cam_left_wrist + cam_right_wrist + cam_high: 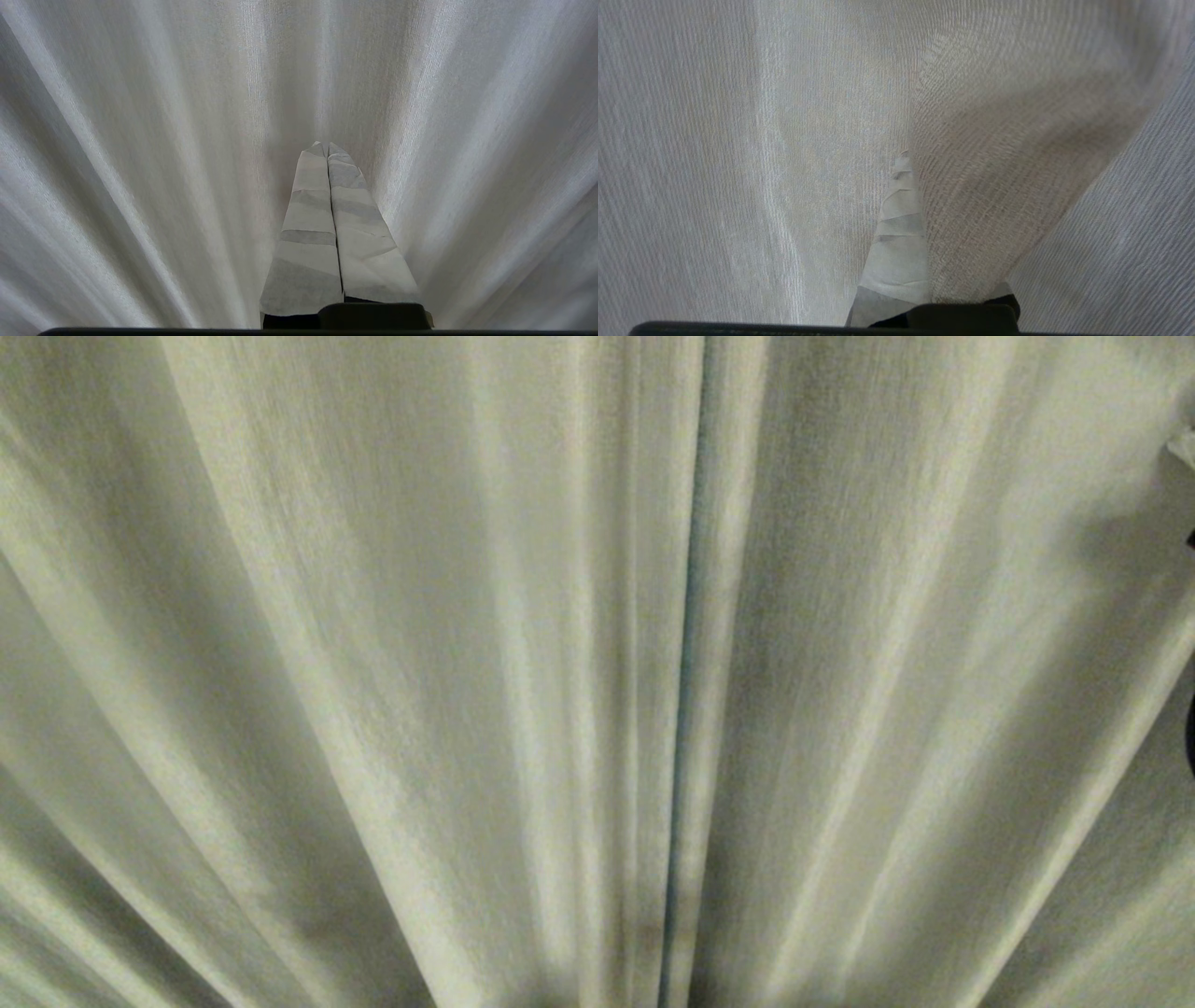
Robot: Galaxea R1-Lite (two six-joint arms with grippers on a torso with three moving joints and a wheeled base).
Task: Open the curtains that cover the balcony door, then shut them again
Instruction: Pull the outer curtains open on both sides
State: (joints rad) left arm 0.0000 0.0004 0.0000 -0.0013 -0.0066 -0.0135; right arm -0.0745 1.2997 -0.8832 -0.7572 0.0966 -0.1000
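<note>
While the curtains (373,663) fill my view, the right gripper (906,161) clamps a fold hiding one finger; the left gripper (327,147) hangs clenched, empty.

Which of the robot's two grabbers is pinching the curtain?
The right gripper: a fold of the thin cream-white woven curtains is clamped in it, covering one finger. The left gripper is shut on nothing, pointing at the fabric.

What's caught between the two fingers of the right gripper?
A fold of the curtains, draped over one finger of the right gripper, seen in the right wrist view.
</note>
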